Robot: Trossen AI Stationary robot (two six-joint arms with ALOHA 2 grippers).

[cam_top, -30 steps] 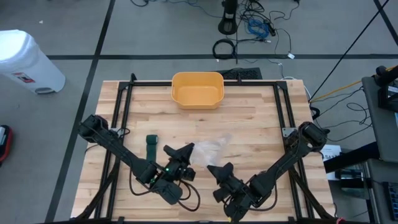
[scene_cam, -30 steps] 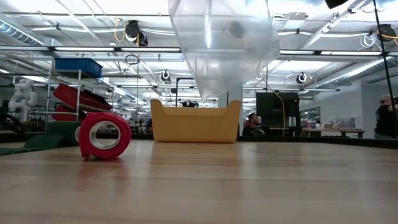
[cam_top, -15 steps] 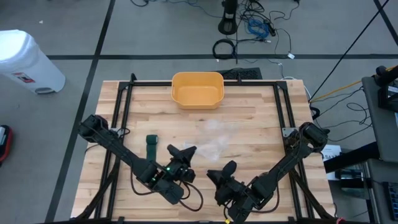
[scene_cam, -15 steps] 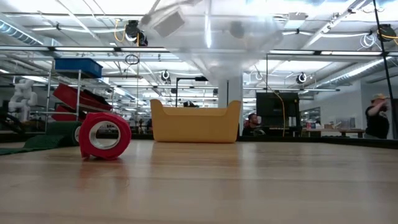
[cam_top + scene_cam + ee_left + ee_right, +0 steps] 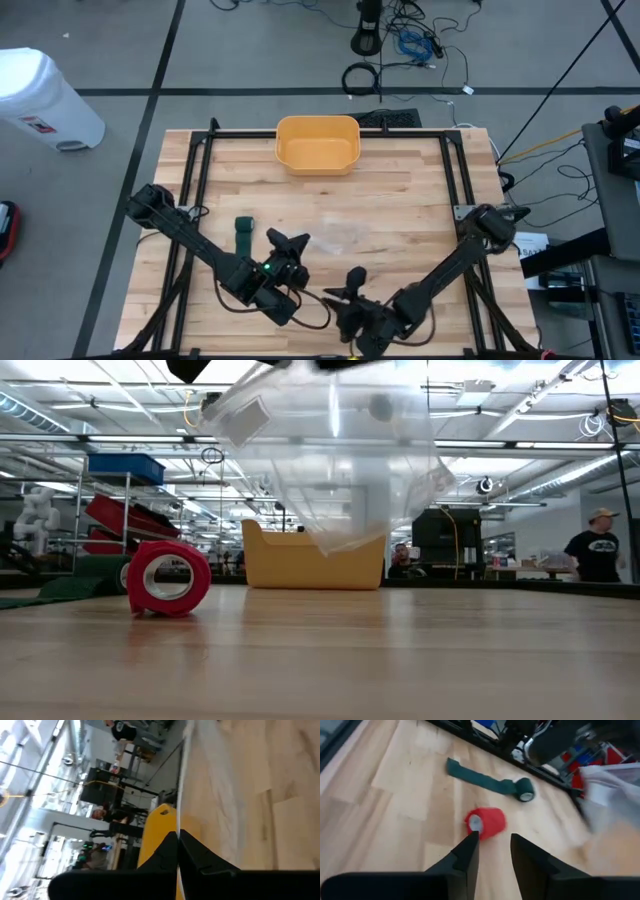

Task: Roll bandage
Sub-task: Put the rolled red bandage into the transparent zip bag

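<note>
Two bandages lie toward 9 o'clock on the counter [image 5: 420,190]. The green bandage [image 5: 243,237] is partly unrolled, with a flat tail trailing from its small coil. The red roll [image 5: 168,577] is fully wound and rests on its side near the green one.

Just toward the centre from them, the left jaws are pinched fully shut on the edge of a clear plastic bag [image 5: 330,460], which is held above the counter and hangs tilted. The yellow bin [image 5: 317,143] stands at 12 o'clock.

The right jaws had been up at the bag a second ago. They have since been parted to a moderate gap and drawn back toward 6 o'clock, with nothing between them. The bag is therefore carried by the left arm [image 5: 200,240] alone, and the right arm [image 5: 440,275] is freed. Judged from this, the rolling of the green bandage has not begun, and the bag must first be set aside.
</note>
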